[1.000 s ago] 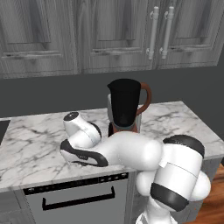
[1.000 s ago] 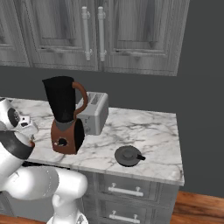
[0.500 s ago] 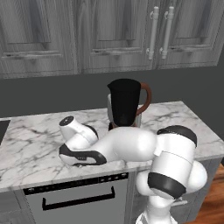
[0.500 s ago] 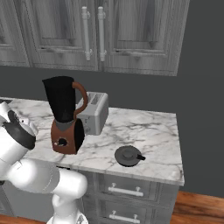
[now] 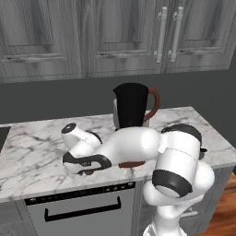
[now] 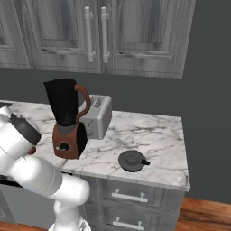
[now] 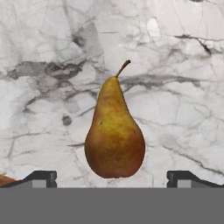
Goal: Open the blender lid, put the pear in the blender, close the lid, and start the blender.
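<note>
The pear (image 7: 114, 135), orange-brown with its stem pointing away, lies on the marble counter (image 7: 175, 87) right in front of my hand. My gripper (image 7: 112, 178) is open, one dark fingertip (image 7: 41, 177) on each side of the pear's wide end, not touching it. In the left base view the gripper (image 5: 87, 172) hangs low over the counter's front edge, left of the blender (image 5: 131, 108). The blender's dark jar (image 6: 62, 101) stands open-topped on its reddish-brown base (image 6: 67, 140). The blender lid (image 6: 132, 160) lies flat on the counter, right of the blender.
A silver toaster (image 6: 98, 116) stands just behind and right of the blender. Grey cabinets (image 5: 124, 32) hang above the counter. A dishwasher front with a dark handle (image 5: 83, 209) sits below the counter edge. My arm's elbow (image 5: 177, 161) bulks in front of the blender base.
My arm has shifted: the hand has moved a little left and down toward the counter's front, and the elbow has swung. Blender, lid and toaster have stayed put.
</note>
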You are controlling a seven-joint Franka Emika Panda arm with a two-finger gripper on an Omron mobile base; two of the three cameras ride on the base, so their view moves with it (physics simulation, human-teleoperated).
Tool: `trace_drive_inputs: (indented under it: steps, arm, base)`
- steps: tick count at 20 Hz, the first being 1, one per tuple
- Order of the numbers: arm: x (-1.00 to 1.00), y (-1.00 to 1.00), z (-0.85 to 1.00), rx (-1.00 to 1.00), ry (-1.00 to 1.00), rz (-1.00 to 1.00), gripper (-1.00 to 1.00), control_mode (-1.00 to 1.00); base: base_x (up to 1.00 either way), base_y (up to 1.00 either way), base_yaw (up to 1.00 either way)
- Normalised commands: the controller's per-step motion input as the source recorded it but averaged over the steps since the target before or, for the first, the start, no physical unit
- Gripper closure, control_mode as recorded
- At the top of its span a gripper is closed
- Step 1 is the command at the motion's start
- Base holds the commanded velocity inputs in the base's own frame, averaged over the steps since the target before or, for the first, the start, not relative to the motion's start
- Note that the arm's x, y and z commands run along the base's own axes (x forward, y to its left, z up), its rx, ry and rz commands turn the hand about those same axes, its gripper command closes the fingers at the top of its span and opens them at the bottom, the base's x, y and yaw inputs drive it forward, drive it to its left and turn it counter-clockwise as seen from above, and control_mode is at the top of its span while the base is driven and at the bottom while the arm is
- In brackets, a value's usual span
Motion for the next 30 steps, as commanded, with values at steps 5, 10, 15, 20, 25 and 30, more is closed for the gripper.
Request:
trace_drive_inputs:
  steps: [5,10,15,20,25,30]
  arm:
    - [0.08,0.02,-0.13,-0.02,0.00,0.00,-1.00,-1.00]
    - [0.06,0.00,-0.18,-0.01,0.00,0.00,-1.00,-1.00]
    - [0.00,-0.03,-0.29,0.00,0.00,0.00,-1.00,-1.00]
    - [0.00,-0.01,-0.32,0.00,0.00,0.00,1.00,-1.00]
    - [0.01,0.00,-0.28,-0.01,0.05,0.00,1.00,-1.00]
    - [-0.22,0.00,-0.22,0.01,0.04,-0.03,1.00,-1.00]
  base:
    - [0.00,0.00,0.00]
    - [0.00,0.00,0.00]
    - [0.00,0.00,0.00]
    - [0.00,0.00,0.00]
    - [0.00,0.00,0.00]
    - [0.00,0.00,0.00]
